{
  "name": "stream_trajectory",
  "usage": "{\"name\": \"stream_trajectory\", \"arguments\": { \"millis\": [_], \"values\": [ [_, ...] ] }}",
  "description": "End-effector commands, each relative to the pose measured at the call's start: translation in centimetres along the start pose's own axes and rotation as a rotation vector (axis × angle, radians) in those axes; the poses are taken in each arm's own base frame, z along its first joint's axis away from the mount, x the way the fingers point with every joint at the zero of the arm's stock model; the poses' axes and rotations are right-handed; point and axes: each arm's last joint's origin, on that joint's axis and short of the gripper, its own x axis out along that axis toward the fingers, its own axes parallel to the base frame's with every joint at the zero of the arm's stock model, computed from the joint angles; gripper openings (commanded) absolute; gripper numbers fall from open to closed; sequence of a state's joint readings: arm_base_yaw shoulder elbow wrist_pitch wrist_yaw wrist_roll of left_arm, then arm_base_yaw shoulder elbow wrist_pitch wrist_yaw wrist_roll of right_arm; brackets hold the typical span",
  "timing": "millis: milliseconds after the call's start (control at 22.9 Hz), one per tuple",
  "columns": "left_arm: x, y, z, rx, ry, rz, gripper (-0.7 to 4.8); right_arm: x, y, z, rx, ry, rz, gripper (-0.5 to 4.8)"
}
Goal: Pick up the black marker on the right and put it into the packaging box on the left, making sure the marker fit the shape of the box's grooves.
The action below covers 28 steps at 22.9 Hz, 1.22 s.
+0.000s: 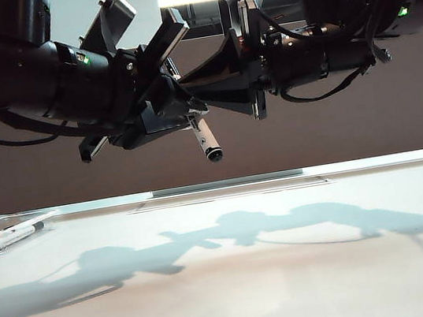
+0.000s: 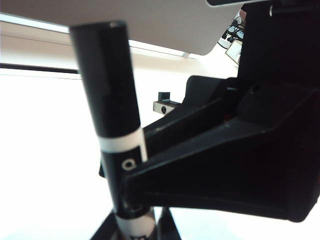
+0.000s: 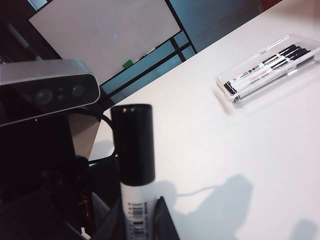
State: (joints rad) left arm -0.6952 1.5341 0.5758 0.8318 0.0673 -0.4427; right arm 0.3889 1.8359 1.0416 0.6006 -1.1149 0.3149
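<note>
jaws of both the left gripper (image 2: 132, 225) and right gripper (image 3: 135, 225) clamp the black marker (image 1: 202, 138) midair, well apart from the packaging box (image 1: 2, 225); a mistimed release could drop it.

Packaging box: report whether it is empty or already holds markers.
Not empty. The packaging box on the table already holds markers side by side; the black marker is in the air between the arms.

Both arms hang high above the white bench (image 1: 238, 282), their ends meeting near the middle. The left gripper (image 1: 182, 119) and right gripper (image 1: 253, 92) face each other. The black marker (image 1: 204, 139) slants downward between them, capped end uppermost, well clear of the bench. The packaging box (image 1: 7, 229) lies at the far left edge, holding other markers (image 1: 12, 236).
</note>
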Motion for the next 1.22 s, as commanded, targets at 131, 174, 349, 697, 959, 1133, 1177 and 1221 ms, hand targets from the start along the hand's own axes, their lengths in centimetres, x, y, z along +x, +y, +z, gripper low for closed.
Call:
{"name": "stream_trajectory", "arguments": {
  "millis": [131,174,349,697,959,1133,1177,1221],
  "values": [
    [0.0,-0.3,0.3,0.019,-0.019,-0.03,-0.07,0.2,0.3,0.2,-0.001,0.003,0.022,-0.04],
    [0.0,-0.3,0.3,0.019,-0.019,-0.03,-0.07,0.2,0.3,0.2,0.002,0.003,0.021,-0.04],
    [0.0,-0.3,0.3,0.019,-0.019,-0.03,-0.07,0.2,0.3,0.2,0.018,0.004,0.021,-0.04],
    [0.0,-0.3,0.2,0.019,-0.012,-0.027,-0.07,0.2,0.3,0.2,0.022,0.005,0.017,1.95],
    [0.0,0.1,-0.1,0.024,0.031,0.002,-0.07,-0.3,0.0,0.3,0.024,-0.006,-0.009,2.85],
    [-0.1,1.3,0.0,0.015,0.055,0.053,-0.07,-1.5,-0.7,0.4,0.047,-0.019,-0.057,2.86],
    [-0.2,1.7,0.0,0.012,0.061,0.07,-0.07,-1.8,-0.9,0.4,0.053,-0.022,-0.068,2.85],
    [-0.2,2.0,0.1,0.009,0.066,0.082,-0.07,-2.2,-1.0,0.4,0.059,-0.026,-0.078,2.85]
  ]
}}
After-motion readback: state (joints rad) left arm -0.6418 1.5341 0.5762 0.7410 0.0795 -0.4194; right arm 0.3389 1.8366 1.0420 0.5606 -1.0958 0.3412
